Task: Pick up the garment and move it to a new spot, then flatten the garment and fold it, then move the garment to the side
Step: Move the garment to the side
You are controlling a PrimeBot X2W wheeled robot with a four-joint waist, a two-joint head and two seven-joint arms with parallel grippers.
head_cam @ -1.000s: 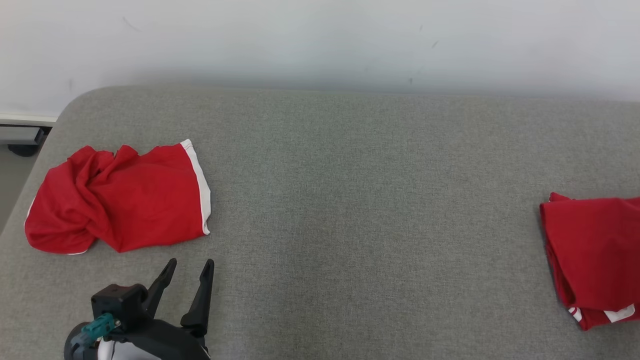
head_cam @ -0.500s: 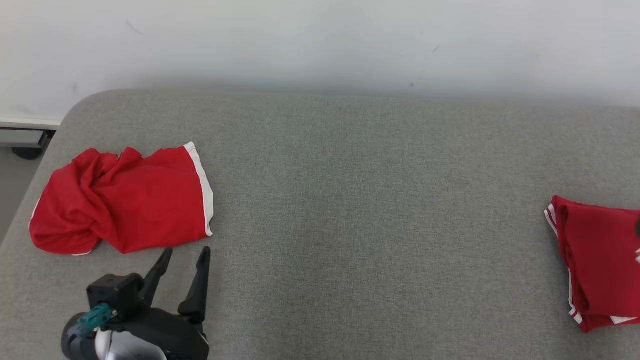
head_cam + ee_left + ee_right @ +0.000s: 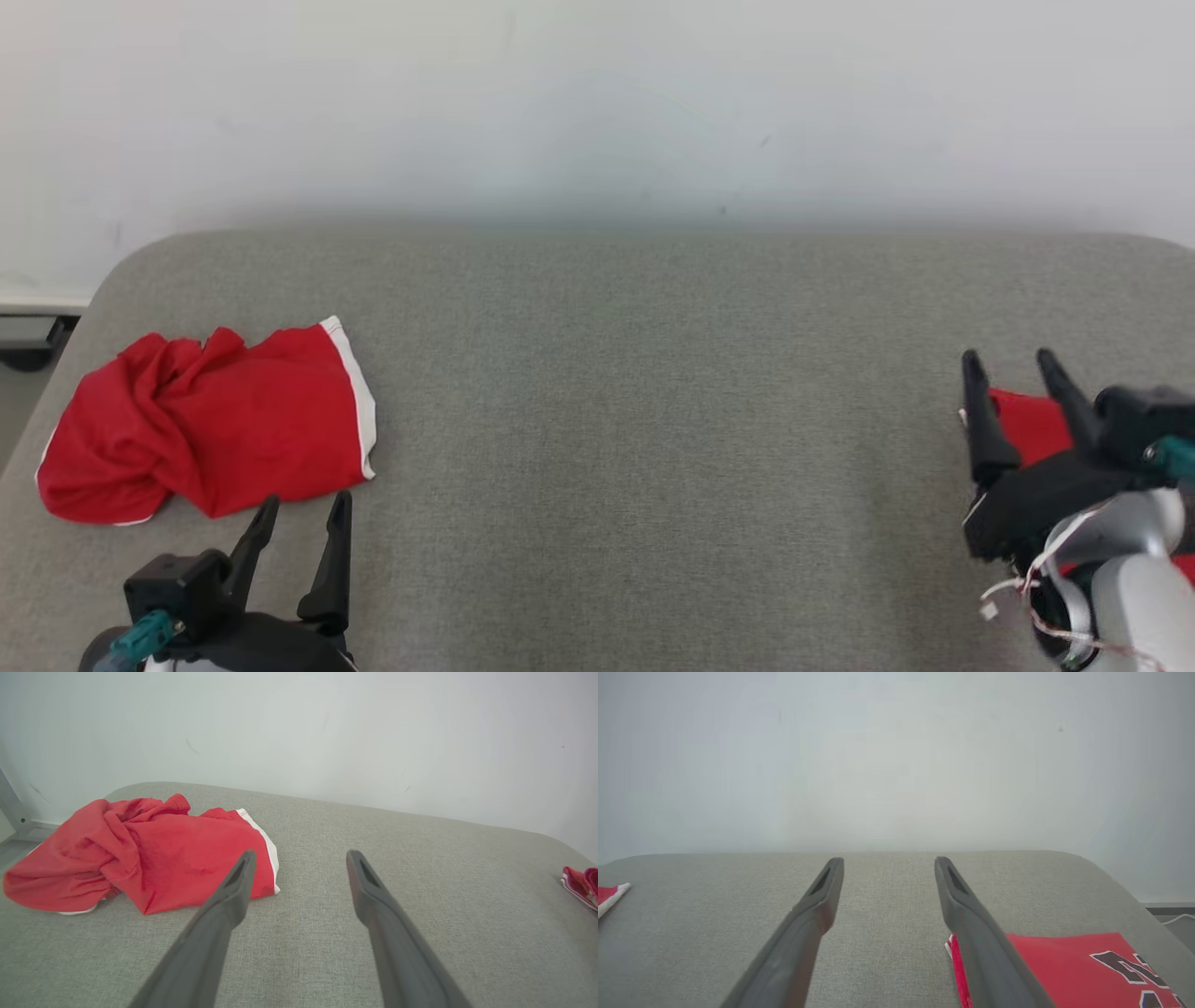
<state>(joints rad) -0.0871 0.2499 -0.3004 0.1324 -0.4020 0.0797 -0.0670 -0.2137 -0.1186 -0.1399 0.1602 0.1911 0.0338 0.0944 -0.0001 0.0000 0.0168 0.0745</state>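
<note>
A crumpled red garment [image 3: 205, 420] with white trim lies at the left end of the grey cushion; the left wrist view has it [image 3: 154, 858] ahead and to the left. My left gripper [image 3: 305, 504] is open and empty just in front of its near right corner, fingers [image 3: 224, 910] apart over bare cushion. A second red garment [image 3: 1032, 425], folded flat with dark lettering [image 3: 1064, 966], lies at the right end. My right gripper [image 3: 1008, 359] is open above its left edge, holding nothing, and hides much of it.
The grey padded surface [image 3: 653, 420] runs the full width, with a white wall [image 3: 597, 112] close behind it. Its rounded left corner drops to the floor beside a metal frame [image 3: 28, 329]. Between the two garments is a wide bare stretch.
The head camera has tilted up, so the whole picture sits lower. My right gripper has come into view, open, over the folded garment. The left gripper stays open near the crumpled one.
</note>
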